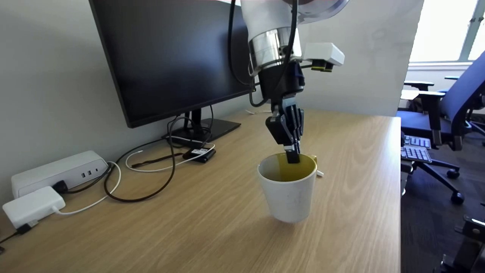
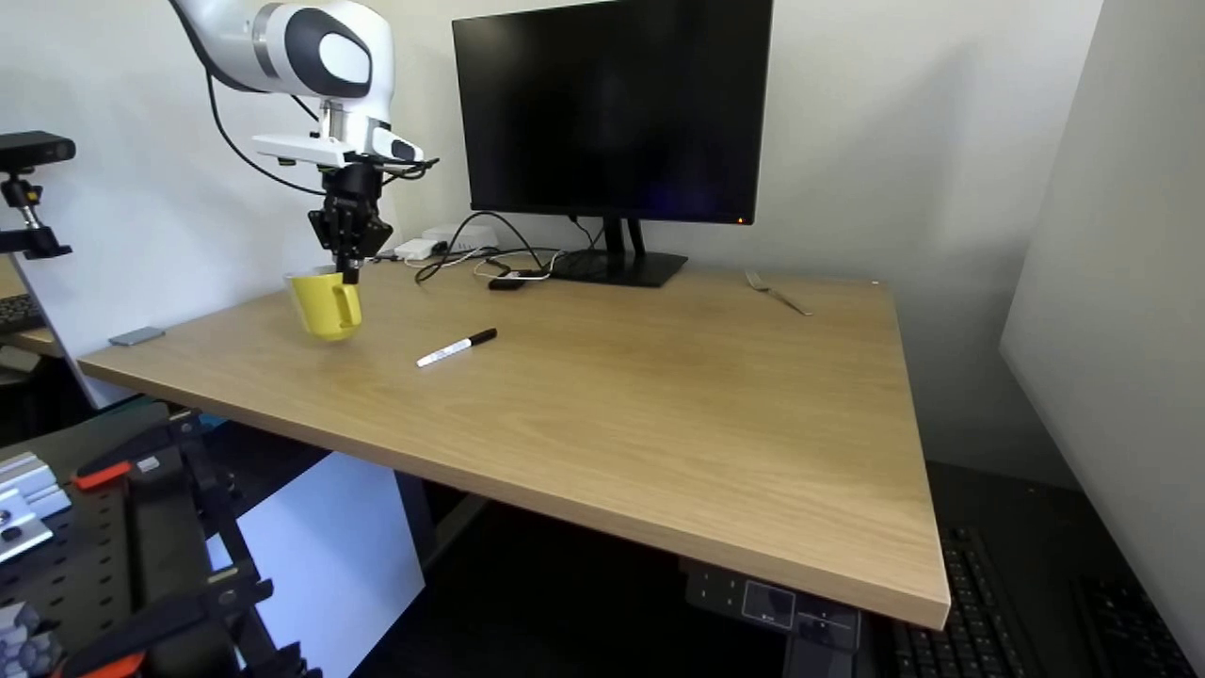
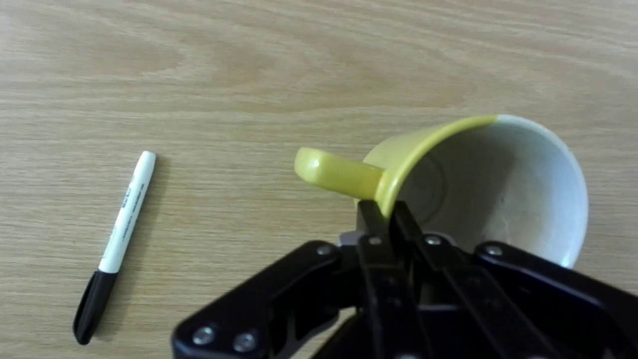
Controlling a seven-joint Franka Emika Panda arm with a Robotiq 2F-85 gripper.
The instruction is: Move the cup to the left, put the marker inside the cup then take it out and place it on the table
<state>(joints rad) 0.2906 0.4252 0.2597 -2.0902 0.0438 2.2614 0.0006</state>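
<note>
Gripper [image 3: 387,211] closed on cup [image 3: 536,184] rim beside handle [image 3: 334,172], hiding part. Cup at left of table [image 2: 678,405], base contact unclear. Marker [image 2: 457,348] to its right; in an exterior view only its pale end [image 1: 320,174] shows.

In an exterior view the window [image 1: 441,30] at upper right is blown out to white, a pale sheen runs along the right side of the table [image 1: 356,235], and a soft shadow lies by the foot of the cup [image 1: 290,201]. In an exterior view the wall [image 2: 847,113] is bright, with a faint shadow right of the monitor [image 2: 612,113]; below the table, near black. Wrist view: muted light, soft shadow along the marker [image 3: 124,219], highlights on the cup, gripper [image 3: 384,210] very dark, fine print blurred.
</note>
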